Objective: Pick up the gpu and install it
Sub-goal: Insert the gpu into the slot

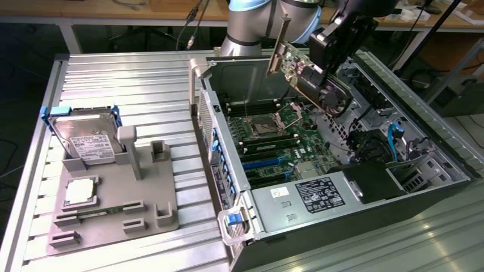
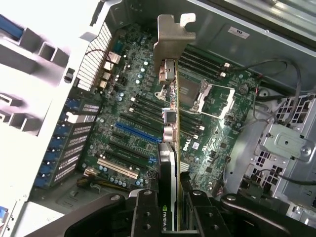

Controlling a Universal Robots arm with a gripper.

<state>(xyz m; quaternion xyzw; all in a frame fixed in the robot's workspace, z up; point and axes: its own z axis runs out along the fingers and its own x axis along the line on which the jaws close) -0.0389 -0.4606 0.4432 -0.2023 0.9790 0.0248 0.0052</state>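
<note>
The gpu (image 1: pixel 302 76), a dark board with a fan and a pale metal end bracket, hangs tilted above the open computer case (image 1: pixel 423 164). My gripper (image 1: pixel 327 59) is shut on it at the fan end. In the wrist view the gpu (image 2: pixel 170 118) shows edge-on, its bracket pointing away from me, gripped between my fingers (image 2: pixel 147 212) over the green motherboard (image 2: pixel 128 108). The card is clear of the board; a blue expansion slot (image 2: pixel 134 134) and a pale one (image 2: pixel 117 169) lie to one side below it.
On the exterior view's left, a grey fixture (image 1: pixel 144 218) on the slatted table carries a silver hard drive (image 1: pixel 87 140), a processor (image 1: pixel 81 191) and a narrow memory stick (image 1: pixel 98 213). Inside the case are a power supply (image 1: pixel 321 195), cables (image 1: pixel 397 141) and drive cages.
</note>
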